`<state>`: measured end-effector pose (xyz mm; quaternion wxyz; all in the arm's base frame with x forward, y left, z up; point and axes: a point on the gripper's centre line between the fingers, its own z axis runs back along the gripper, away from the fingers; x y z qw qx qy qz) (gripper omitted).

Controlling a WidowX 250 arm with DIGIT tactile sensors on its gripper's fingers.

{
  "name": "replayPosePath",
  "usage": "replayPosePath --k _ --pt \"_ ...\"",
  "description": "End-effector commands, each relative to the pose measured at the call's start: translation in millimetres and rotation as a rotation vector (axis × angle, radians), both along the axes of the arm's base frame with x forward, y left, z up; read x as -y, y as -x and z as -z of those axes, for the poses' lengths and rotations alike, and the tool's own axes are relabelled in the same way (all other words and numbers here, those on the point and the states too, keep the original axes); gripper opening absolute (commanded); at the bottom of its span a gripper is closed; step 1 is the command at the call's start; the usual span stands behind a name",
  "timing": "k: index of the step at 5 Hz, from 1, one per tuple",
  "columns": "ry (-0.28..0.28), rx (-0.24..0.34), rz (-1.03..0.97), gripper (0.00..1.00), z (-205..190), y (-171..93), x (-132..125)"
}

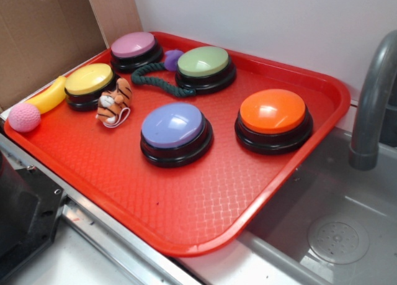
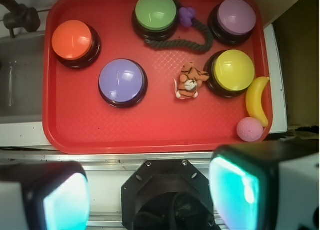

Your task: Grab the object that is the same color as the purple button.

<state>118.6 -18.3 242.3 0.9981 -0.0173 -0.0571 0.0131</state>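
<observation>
- The gripper [image 2: 147,195] shows only in the wrist view, at the bottom of the frame: its 2 fingers [image 2: 235,187] stand wide apart, holding nothing, below the red tray [image 2: 75,135].
- The purple knob [image 2: 187,15] lies at the top centre of the wrist view, between the green button [image 2: 156,11] and the mauve-pink button [image 2: 236,16], at the end of a dark green rope [image 2: 192,43].
- The purple button [image 2: 122,80] sits left of centre, with a tiger plush [image 2: 189,81] to its right.
</observation>
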Motion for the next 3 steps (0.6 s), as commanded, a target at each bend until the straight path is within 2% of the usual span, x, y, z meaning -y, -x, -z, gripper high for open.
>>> replayPosePath --k 1,2,3 --pt "0.0 0.0 0.0 1.0 0 0 0" --pt "0.032 -0.057 -0.136 1.0 12 -18 -11" --pt "0.041 -0.092 -0.386 1.0 29 -46 -23"
